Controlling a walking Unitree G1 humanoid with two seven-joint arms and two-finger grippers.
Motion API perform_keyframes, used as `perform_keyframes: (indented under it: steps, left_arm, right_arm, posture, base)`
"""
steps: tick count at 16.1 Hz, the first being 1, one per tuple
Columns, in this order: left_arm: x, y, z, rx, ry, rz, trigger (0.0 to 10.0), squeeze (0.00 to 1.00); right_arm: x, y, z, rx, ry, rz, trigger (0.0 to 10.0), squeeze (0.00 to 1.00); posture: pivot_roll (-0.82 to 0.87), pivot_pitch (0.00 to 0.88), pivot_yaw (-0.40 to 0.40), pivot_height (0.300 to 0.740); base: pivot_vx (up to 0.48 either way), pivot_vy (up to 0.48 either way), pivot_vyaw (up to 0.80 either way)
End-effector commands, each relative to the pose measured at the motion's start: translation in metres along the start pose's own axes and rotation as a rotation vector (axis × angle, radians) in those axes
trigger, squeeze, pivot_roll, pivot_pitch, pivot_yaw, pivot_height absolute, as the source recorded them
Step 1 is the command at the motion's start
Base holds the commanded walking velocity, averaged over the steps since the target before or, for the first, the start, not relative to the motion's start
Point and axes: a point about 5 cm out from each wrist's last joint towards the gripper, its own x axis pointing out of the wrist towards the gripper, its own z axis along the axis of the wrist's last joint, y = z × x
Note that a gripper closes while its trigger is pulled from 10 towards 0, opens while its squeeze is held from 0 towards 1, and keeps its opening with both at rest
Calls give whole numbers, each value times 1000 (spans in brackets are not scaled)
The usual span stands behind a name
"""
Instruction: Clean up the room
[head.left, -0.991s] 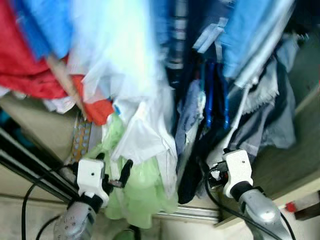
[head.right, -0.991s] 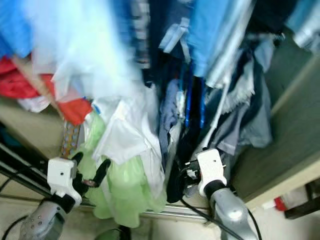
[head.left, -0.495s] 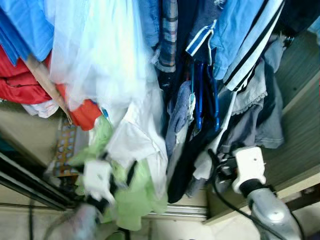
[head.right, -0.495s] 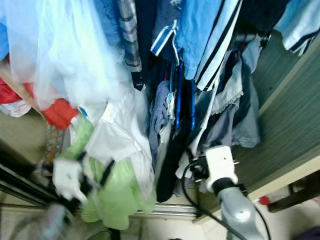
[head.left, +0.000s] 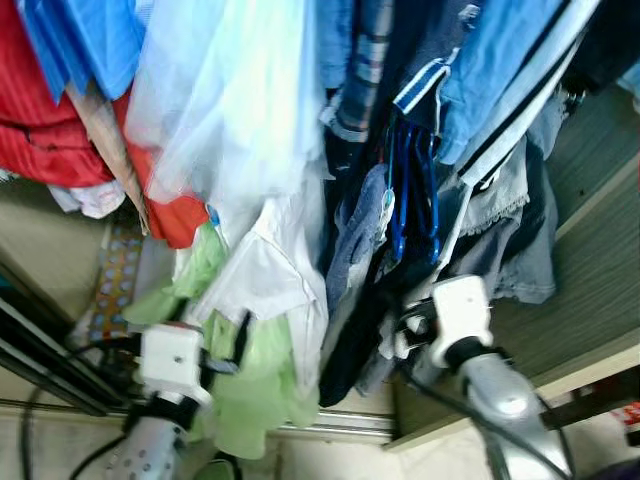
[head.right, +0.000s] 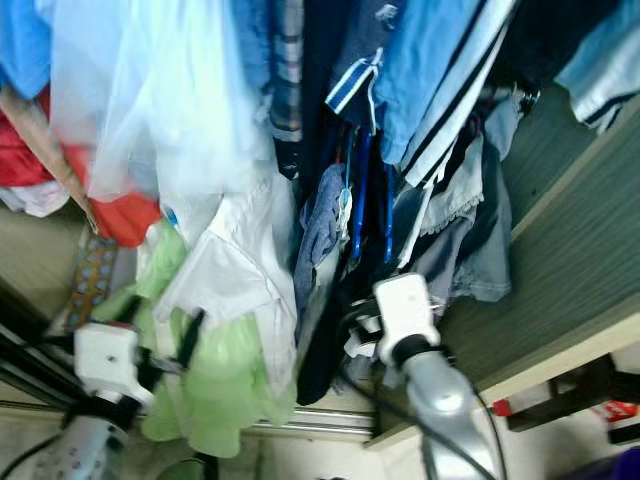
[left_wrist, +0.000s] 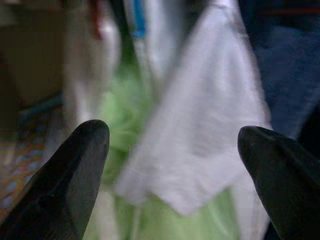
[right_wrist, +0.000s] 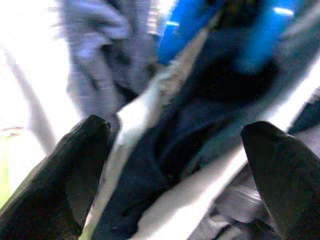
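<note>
Left gripper (left_wrist: 172, 165), fingers spread wide and holding nothing, faces a white shirt (head.left: 270, 285) hanging over a pale green garment (head.left: 255, 395), just beside them. Right gripper (right_wrist: 175, 170), also spread wide with nothing in it, points into dark navy clothing (right_wrist: 190, 125) below blue hangers (head.left: 410, 190). Around them a crowded wardrobe: sheer white fabric (head.left: 230, 100), red cloth (head.left: 45, 120), striped blue shirts (head.left: 500, 70). These garments look light, limp and prone to slipping; a pinch on a bunched fold or hem would likely hold best.

A grey wood-grain wardrobe panel (head.left: 600, 270) slants across the right, with pale floor (head.left: 60, 440) along the bottom left.
</note>
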Motion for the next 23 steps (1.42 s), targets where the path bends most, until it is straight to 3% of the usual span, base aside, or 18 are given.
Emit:
perform_keyframes:
  steps: [1, 4, 6, 8, 10, 14, 17, 20, 23]
  left_arm:
    - [-4, 0, -1, -11, 16, 5, 10000, 0]
    - [-10, -6, -13, -29, 51, 24, 10000, 0]
    - [6, 0, -4, -20, 19, 27, 10000, 0]
    - [12, 3, -4, -25, 14, 15, 10000, 0]
    - [18, -6, -1, -8, -4, -55, 10000, 0]
    - [4, 10, -2, 23, 22, -59, 10000, 0]
    - [-4, 14, -4, 18, 31, -33, 10000, 0]
    - [-1, 10, -4, 16, 25, -37, 10000, 0]
    - [2, 5, -1, -8, 11, -64, 10000, 0]
  right_arm:
    - [-4, -3, 1, -18, -3, -3, 10000, 0]
    - [-13, -14, -7, -22, 21, -78, 10000, 0]
    - [-18, -17, -8, 2, 17, -163, 10000, 0]
    - [-20, -16, -6, -6, 5, -187, 10000, 0]
    - [-29, -24, -10, -4, 23, -238, 10000, 0]
    - [-46, -22, -17, -5, 47, -253, 10000, 0]
    - [-43, -25, -10, -38, 27, -213, 10000, 0]
    - [-30, -31, -7, -43, 12, -208, 10000, 0]
    - [-19, -21, -4, -23, -7, -193, 10000, 0]
  posture:
    - [64, 179, -145, 740]
    - [26, 177, -113, 740]
    - [-4, 174, -71, 740]
    - [-27, 178, -54, 740]
    - [-29, 201, -29, 740]
    - [-12, 216, -19, 740]
    - [-4, 206, -49, 740]
    - [-2, 204, -58, 740]
    - [1, 211, -49, 740]
  base:
    - [0, 0, 0]
    - [0, 0, 0]
    - [0, 0, 0]
    - [0, 0, 0]
    - [0, 0, 0]
    - [0, 0, 0]
    - [0, 0, 0]
    - [0, 0, 800]
    - [0, 0, 721]
